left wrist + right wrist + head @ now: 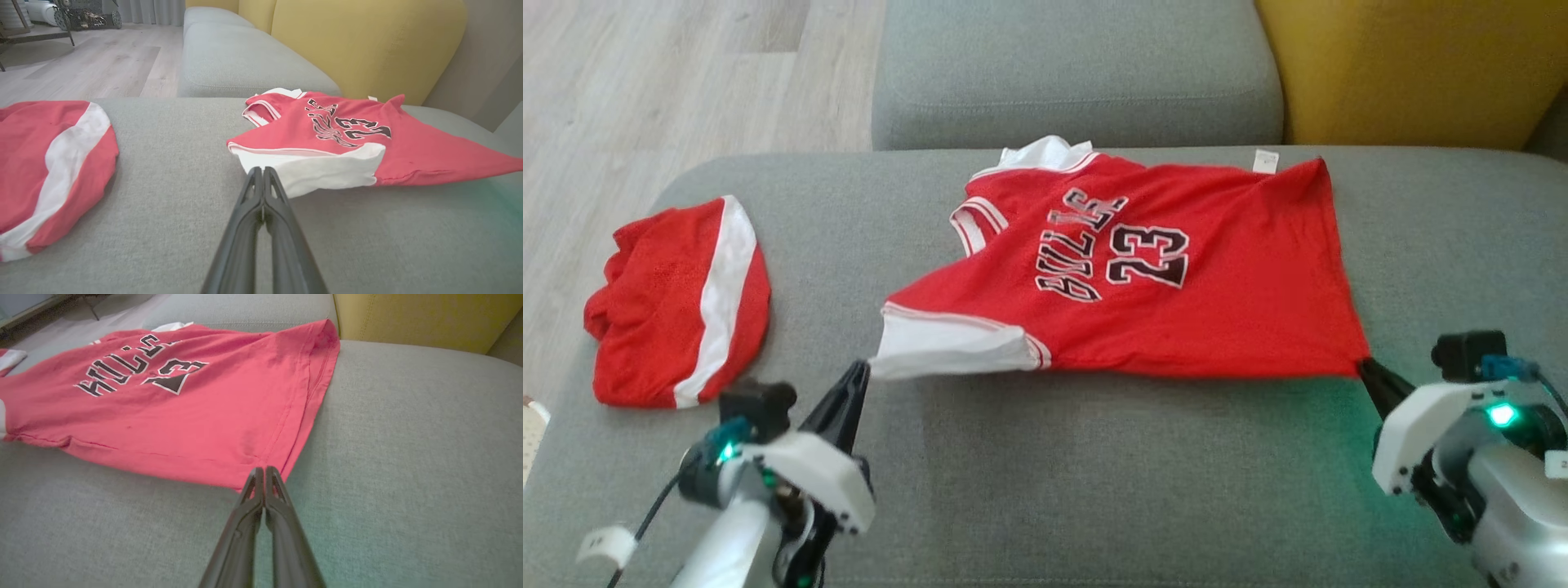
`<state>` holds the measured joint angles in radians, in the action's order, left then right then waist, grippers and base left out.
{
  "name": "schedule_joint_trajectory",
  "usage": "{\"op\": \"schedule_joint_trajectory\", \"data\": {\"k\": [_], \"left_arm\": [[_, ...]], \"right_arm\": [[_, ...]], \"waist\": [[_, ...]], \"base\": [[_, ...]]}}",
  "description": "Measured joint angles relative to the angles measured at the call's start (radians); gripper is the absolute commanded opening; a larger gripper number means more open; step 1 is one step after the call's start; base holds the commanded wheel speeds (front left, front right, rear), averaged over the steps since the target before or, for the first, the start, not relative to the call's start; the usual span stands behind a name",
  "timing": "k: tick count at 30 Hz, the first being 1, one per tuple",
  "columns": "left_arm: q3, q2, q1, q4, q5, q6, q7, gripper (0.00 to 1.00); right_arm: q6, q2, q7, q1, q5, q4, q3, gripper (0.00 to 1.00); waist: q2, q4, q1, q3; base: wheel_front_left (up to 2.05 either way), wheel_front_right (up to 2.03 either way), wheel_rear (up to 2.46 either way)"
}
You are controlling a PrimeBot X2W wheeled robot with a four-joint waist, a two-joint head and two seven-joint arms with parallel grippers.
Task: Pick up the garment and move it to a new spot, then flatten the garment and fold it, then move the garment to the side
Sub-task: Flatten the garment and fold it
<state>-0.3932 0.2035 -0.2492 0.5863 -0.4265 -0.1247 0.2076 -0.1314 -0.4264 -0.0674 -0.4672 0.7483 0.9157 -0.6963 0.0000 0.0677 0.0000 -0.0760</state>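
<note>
My left tool (pixel 262 170) and right tool (pixel 264 470) are black. The jersey (pixel 1217 278) is red, with white sleeves and black, white-edged lettering. The other cloth (pixel 645 318) is red with a white stripe, the sofa (pixel 1094 474) grey, the backrest (pixel 1413 65) yellow.

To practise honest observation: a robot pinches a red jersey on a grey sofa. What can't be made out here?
1. Head view: print on the label at the jersey hem, too small.
2. Left wrist view: second red garment, cut off by the left edge.
3. Right wrist view: how much cloth the right gripper holds, hidden inside the closed grip.
4. All views: jersey's underside, covered by its top layer.
</note>
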Motion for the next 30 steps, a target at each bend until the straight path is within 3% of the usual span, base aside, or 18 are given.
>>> {"op": "schedule_joint_trajectory", "data": {"k": [7,16,30], "left_arm": [[-0.057,0.068,0.112,-0.145,-0.035,0.000,-0.086,0.00],[-0.117,0.178,0.226,-0.323,-0.128,0.000,-0.189,0.00],[-0.111,0.240,0.343,-0.465,-0.233,0.002,-0.303,0.00]], "right_arm": [[0.000,-0.043,0.062,0.035,0.024,-0.026,-0.059,0.00],[0.000,-0.147,0.182,0.094,0.076,-0.102,-0.137,0.00],[0.000,-0.271,0.364,0.159,0.219,-0.290,-0.204,0.00]], "waist": [[0.0000,0.002,0.0000,-0.023],[0.0000,0.017,0.0000,-0.048],[0.0000,0.000,0.0000,-0.090]], "base": [[0.00,0.00,0.00],[0.00,0.00,0.00],[0.00,0.00,0.00]]}}
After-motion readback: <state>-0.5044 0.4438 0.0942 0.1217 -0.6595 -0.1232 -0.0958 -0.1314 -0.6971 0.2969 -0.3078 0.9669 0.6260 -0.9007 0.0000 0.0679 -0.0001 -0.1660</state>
